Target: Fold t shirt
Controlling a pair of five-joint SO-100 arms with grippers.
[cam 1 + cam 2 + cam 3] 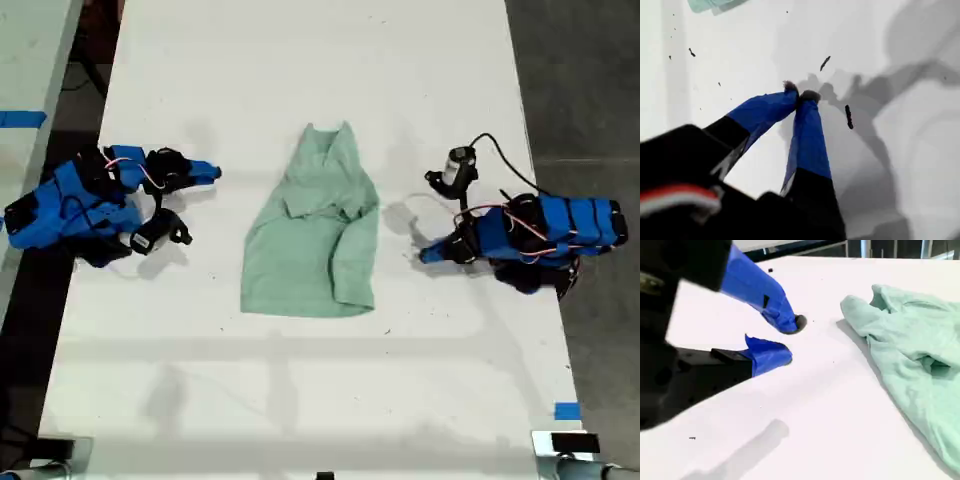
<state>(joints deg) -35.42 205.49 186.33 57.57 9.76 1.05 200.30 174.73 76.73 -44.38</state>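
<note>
Exterior view, shirt: the t shirt (315, 235) lies in the middle of the white table (300, 60). It is wrinkled. Its sides look tucked in, so it looks narrow.
Exterior view, arms: one blue arm (80, 205) sits at the exterior view's left and another blue arm (545, 232) sits at the exterior view's right. Both are off the cloth. I cannot tell from here which one is my first and which is my second.
Exterior view, step: I think the fold is partly done and I am between grabs. Nothing has hold of the shirt.
First wrist view, pincer: my first gripper (800, 94) has its two blue tips pressed together. There is nothing between them. They are right at the bare table, maybe touching it.
First wrist view, shirt: only a small green bit of the t shirt (710, 5) shows, well apart from the tips. A few dark specks (848, 116) lie on the table.
Second wrist view, pincer: my second gripper (790, 339) is open a little, with a small gap between the tips. It holds nothing. The lower tip is a little way above the table.
Second wrist view, shirt: the t shirt (910, 355) lies near, off to one side of the tips, not touching them.
Next move: I think I must open a pincer wider, slide to a shirt edge, pinch only the cloth I mean to lift, and bring it over flat.
</note>
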